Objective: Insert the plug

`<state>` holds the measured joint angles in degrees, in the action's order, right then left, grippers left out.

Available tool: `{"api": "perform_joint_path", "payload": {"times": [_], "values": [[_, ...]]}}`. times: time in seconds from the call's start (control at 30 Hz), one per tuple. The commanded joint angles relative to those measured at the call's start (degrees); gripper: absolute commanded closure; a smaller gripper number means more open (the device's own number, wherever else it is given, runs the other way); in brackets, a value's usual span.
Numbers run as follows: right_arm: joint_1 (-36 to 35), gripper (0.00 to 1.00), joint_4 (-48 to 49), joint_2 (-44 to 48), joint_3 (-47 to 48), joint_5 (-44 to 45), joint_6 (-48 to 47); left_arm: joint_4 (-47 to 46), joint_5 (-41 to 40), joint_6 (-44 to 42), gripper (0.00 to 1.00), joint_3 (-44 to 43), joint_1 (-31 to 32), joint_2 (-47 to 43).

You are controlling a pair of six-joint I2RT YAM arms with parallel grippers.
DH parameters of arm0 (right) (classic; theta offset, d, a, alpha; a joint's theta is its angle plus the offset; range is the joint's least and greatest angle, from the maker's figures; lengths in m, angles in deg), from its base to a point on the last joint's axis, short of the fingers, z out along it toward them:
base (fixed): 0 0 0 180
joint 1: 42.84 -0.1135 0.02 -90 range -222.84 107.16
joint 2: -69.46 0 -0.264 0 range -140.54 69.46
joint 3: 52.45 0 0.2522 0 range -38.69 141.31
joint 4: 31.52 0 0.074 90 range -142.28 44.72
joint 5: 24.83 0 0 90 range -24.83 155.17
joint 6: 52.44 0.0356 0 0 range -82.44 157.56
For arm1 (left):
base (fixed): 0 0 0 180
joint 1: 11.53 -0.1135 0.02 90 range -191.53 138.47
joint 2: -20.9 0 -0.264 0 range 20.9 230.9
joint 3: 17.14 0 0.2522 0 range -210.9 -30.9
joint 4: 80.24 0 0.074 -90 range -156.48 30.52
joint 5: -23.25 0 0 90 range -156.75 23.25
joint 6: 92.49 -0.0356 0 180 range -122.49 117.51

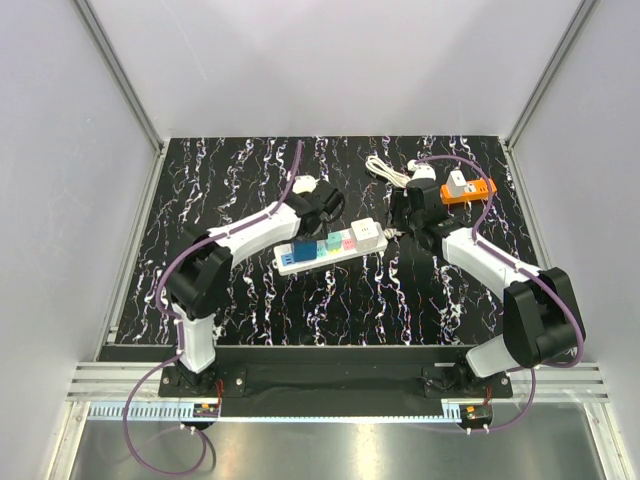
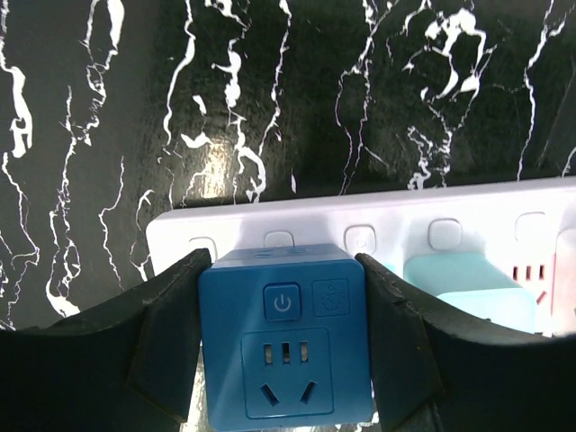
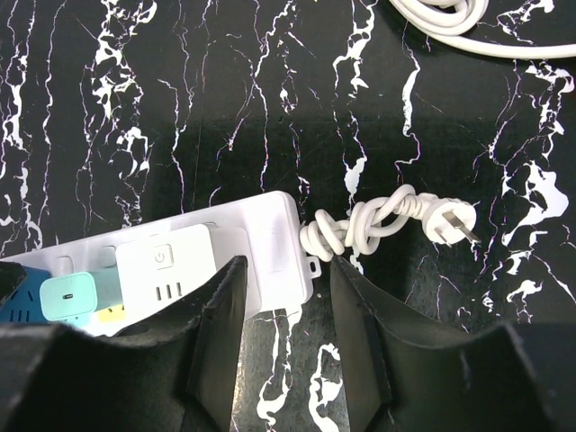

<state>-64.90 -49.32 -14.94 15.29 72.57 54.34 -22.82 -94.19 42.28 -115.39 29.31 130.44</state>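
Observation:
A white power strip [image 1: 330, 250] lies slanted at mid-table with several cube plugs seated in it. At its left end, my left gripper [image 2: 283, 360] is shut on the blue cube plug [image 2: 283, 346], one black finger [image 2: 162, 342] pressed to each side; the plug sits against the strip [image 2: 360, 225], beside a teal plug [image 2: 463, 288]. My right gripper [image 3: 286, 306] is open and hovers above and behind the strip's right end [image 3: 270, 234]. Its fingers are in the air, clear of the white cube plug [image 3: 166, 270] and the knotted white cord [image 3: 378, 220]. How deep the blue plug sits is hidden.
The strip's cord ends in a loose pronged plug [image 3: 450, 223] on the black marbled table. An orange power strip [image 1: 468, 190] carrying a white plug lies at the back right. A coiled white cable [image 1: 385, 170] lies to its left. Metal rails edge the table.

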Motion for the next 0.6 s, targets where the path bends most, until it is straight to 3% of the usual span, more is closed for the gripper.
{"api": "perform_joint_path", "payload": {"times": [0.0,0.2,0.57], "values": [[0.27,0.52,3.06,0.20,-0.27,-0.81,0.71,1.17,1.96,3.73,1.00,5.20,2.31,1.91],[0.27,0.52,3.15,-1.03,0.08,-1.42,0.89,-9.02,-2.96,9.54,1.00,15.40,5.82,-6.16],[0.27,0.52,3.15,-1.21,-0.01,-0.89,0.80,-9.03,-11.58,19.20,1.00,22.25,13.74,-8.02]]}}
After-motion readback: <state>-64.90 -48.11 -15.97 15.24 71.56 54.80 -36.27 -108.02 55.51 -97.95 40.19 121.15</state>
